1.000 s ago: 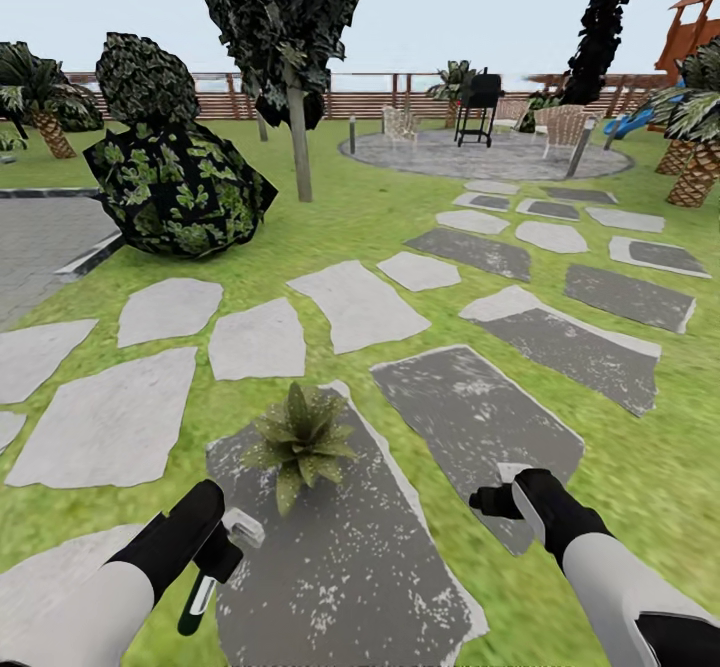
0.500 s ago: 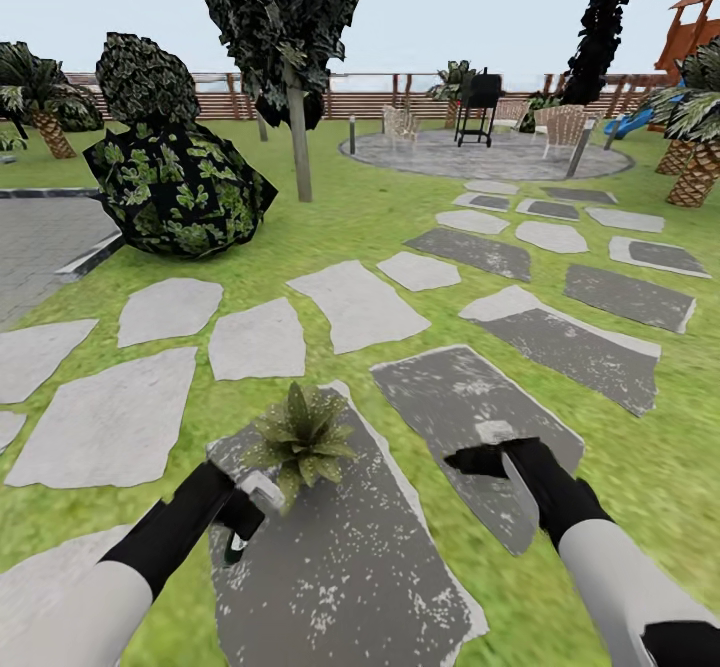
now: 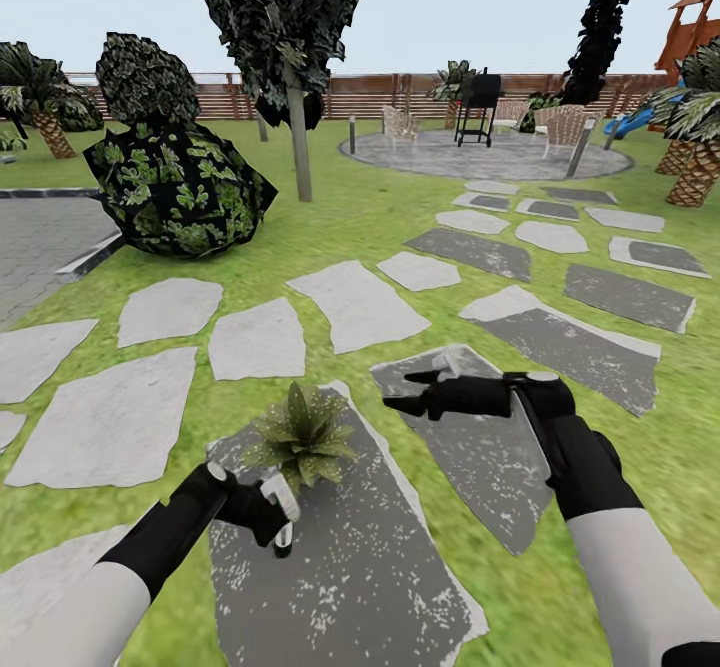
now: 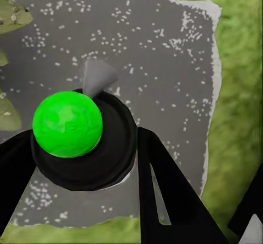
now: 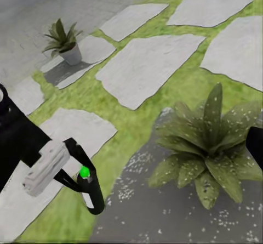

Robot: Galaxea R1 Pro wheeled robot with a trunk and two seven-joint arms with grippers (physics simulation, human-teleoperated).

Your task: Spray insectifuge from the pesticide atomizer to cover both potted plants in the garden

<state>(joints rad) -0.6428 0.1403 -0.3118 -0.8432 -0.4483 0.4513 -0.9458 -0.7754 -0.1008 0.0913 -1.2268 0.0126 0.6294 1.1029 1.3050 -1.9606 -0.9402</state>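
On dark slab, low left of head view:
atomizer: pesticide atomizer [image 3: 280, 509] clamped in left gripper [image 3: 268, 513] jaws, green knob up, dark body hanging down over the speckled dark stone slab [image 3: 340, 567]; green knob between black fingers [image 4: 159, 189] in left wrist view; seen from the side in right wrist view [image 5: 82, 186]
near plant: potted plant [image 3: 303, 438] standing on the same slab, just beyond and beside the atomizer, apart from it; leaves flecked white [image 5: 211, 145]; pot hidden under the rosette
far plant: second potted plant [image 5: 64, 40] in a grey pot, on a pale slab past a strip of grass, well apart from the first
right side: right gripper [image 3: 410, 393] held level over the next dark slab [image 3: 490, 447], fingers pointing toward the robot's left, jaws spread, nothing between them; beside and above the near plant, not touching
ground: lawn [image 3: 340, 227] with pale stone slabs [image 3: 355, 304] between grass strips
background: leafy bush [image 3: 175, 187], tree trunk [image 3: 298, 137], wooden fence [image 3: 380, 92], round paved patio [image 3: 485, 155] with black grill [image 3: 478, 105] and chairs [image 3: 400, 125]
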